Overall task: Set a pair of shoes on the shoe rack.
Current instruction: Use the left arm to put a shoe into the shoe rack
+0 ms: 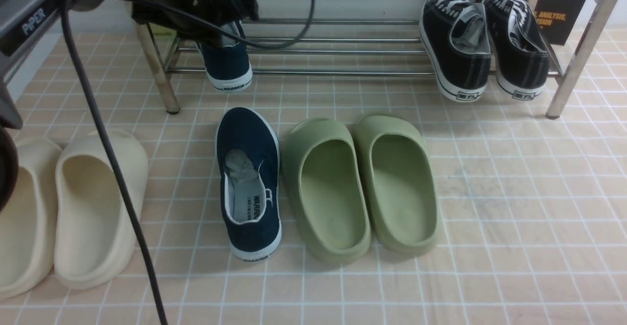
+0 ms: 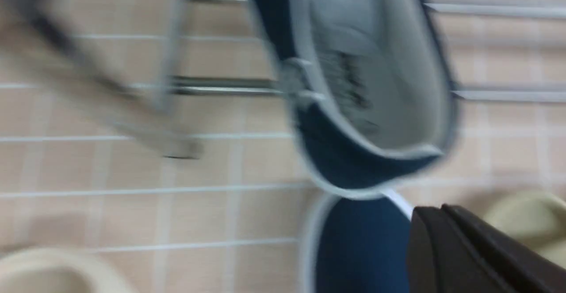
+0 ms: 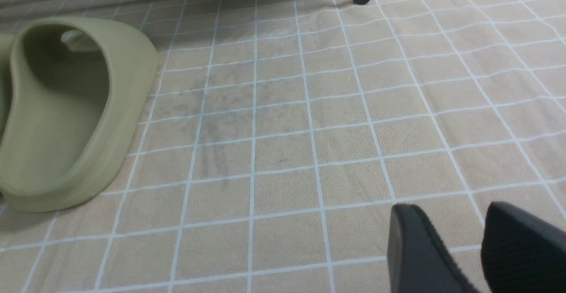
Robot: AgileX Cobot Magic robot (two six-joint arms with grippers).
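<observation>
One navy slip-on shoe (image 1: 226, 62) lies at the left end of the chrome shoe rack (image 1: 343, 72), on its lower bars, heel out over the front bar. The other navy shoe (image 1: 250, 183) stands on the tiled floor in front of it. My left gripper (image 1: 220, 28) hovers just above the racked shoe. In the blurred left wrist view its fingers (image 2: 431, 222) are pressed together, shut on nothing, with the racked shoe (image 2: 362, 85) and the floor shoe's toe (image 2: 362, 244) beyond them. My right gripper (image 3: 453, 209) stands open low over bare tiles, out of the front view.
Green slides (image 1: 360, 183) sit right of the floor shoe, one also in the right wrist view (image 3: 75, 107). Cream slides (image 1: 73, 207) lie at the left. Black lace-up sneakers (image 1: 482, 45) fill the rack's right end. A black cable (image 1: 112, 158) hangs across the left foreground.
</observation>
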